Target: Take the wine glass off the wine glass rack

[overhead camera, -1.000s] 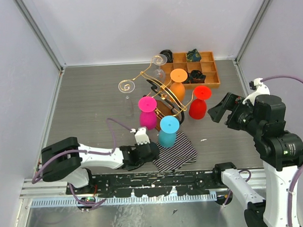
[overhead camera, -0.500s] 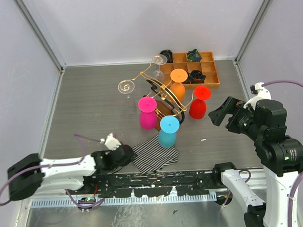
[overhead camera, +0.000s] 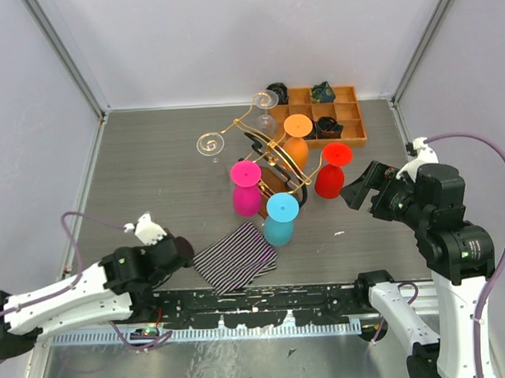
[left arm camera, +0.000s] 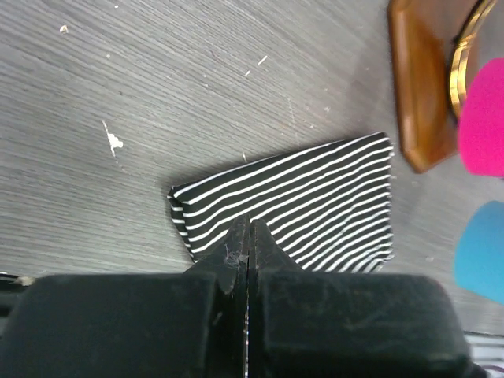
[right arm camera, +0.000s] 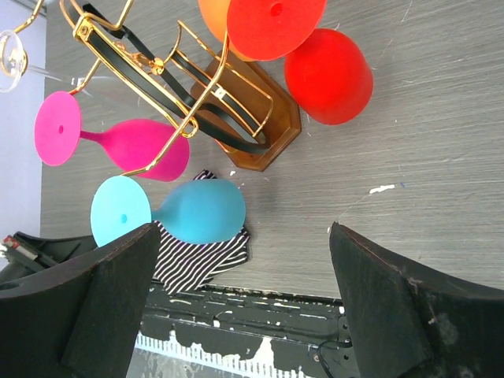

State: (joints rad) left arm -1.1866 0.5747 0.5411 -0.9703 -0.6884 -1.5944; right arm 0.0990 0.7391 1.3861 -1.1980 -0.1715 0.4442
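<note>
Rack: the wine glass rack [right arm camera: 274, 127] stands mid-table, just near of the wooden tray [overhead camera: 350, 142]; gold wire arms fan out from its brown base
Glasses: six hang foot-up and bowl-down; the red wine glass [overhead camera: 329, 182] is on the rack's right side; a pink glass [overhead camera: 246, 193] and a blue glass [overhead camera: 279, 225] hang on the near side; an orange glass [overhead camera: 296, 142] hangs on the far side; two clear glasses [overhead camera: 209, 147] hang far left
Right gripper [overhead camera: 359, 188]: fingers wide apart and empty; right of the red glass, near it but not touching
Left gripper [left arm camera: 248, 236]: low at near left; fingers pressed together at the edge of the striped cloth [left arm camera: 315, 197], apparently pinching it
Handling: likely light; the opaque red could be plastic or glass, so treat it as breakable; the smooth bowl may slip
Hold: probably across the bowl or at the stem under the foot; gentle squeeze
Release: the foot looks to sit between two wires; it should slide outward towards the open ends
Risk: the rack may tip or drag; neighbouring glasses may swing
</note>
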